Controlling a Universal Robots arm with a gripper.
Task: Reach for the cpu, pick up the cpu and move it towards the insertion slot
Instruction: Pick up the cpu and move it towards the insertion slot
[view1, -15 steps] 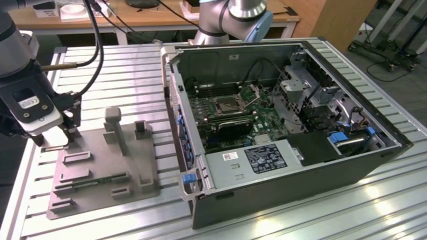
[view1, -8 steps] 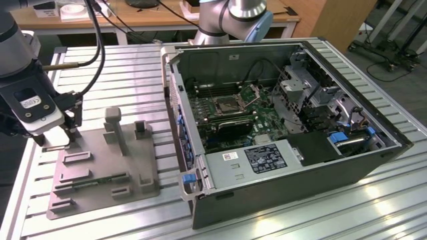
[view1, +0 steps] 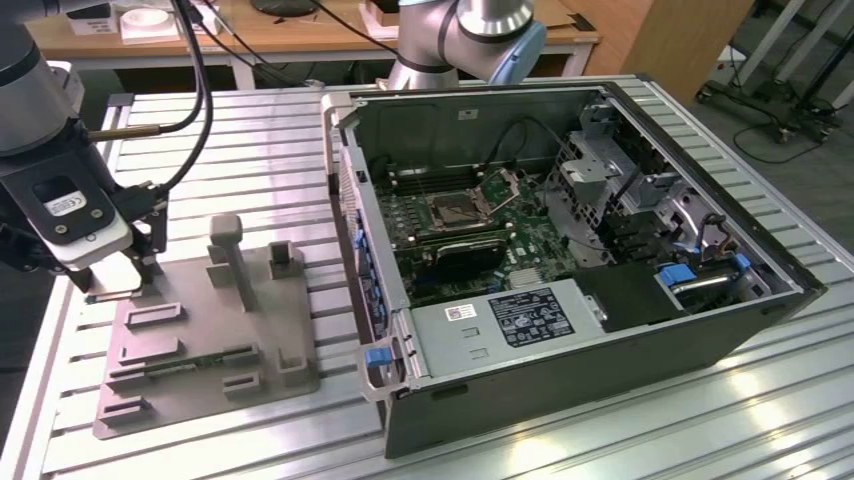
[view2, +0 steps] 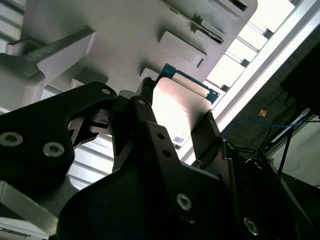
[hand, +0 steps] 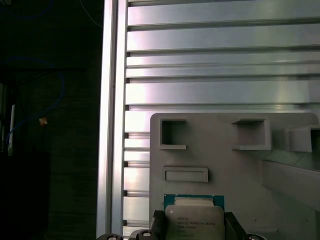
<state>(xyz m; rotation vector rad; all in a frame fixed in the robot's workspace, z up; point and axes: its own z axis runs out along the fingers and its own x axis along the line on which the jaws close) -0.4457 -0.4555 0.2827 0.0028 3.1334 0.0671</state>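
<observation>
At nine o'clock in the exterior view, the gripper hangs over a corner of the grey tray, fingers closed on two opposite edges of the cpu. Lifting wants a level, straight pull, I judge. A memory stick lies in a tray recess; the insertion slot sits in the open case, toward three o'clock.

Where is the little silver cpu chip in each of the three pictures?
Exterior view: in sight between the fingertips of the gripper, which hangs over the grey tray's far corner at the exterior view's left.
Second wrist view: the cpu is clamped between the dark fingers, just off the tray.
First wrist view: the cpu shows its green rim, near the tray's rectangular pockets.
Shared landmark: the grey tray.
</observation>
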